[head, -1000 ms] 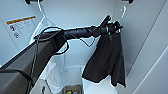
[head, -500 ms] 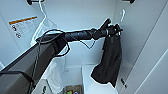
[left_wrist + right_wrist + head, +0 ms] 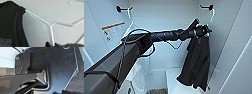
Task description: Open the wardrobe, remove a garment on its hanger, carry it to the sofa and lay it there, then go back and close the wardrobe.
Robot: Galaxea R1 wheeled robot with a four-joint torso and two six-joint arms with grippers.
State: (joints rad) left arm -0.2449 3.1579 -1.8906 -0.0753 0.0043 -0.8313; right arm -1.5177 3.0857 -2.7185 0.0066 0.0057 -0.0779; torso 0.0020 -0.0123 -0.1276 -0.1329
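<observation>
Hanging lengthwise down the frame's right, the garment droops below the left gripper (grip unclear) at its hanger.

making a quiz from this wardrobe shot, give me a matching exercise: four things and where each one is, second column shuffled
Things:
1. black shirt
2. white shirt
3. warning sticker
4. left arm

Places:
a. on the wardrobe's left inner wall
b. hanging at the right, below the gripper
c. low at the left, behind the arm
d. reaching across from left to right

Pairs: 1-b, 2-c, 3-a, 4-d
</observation>
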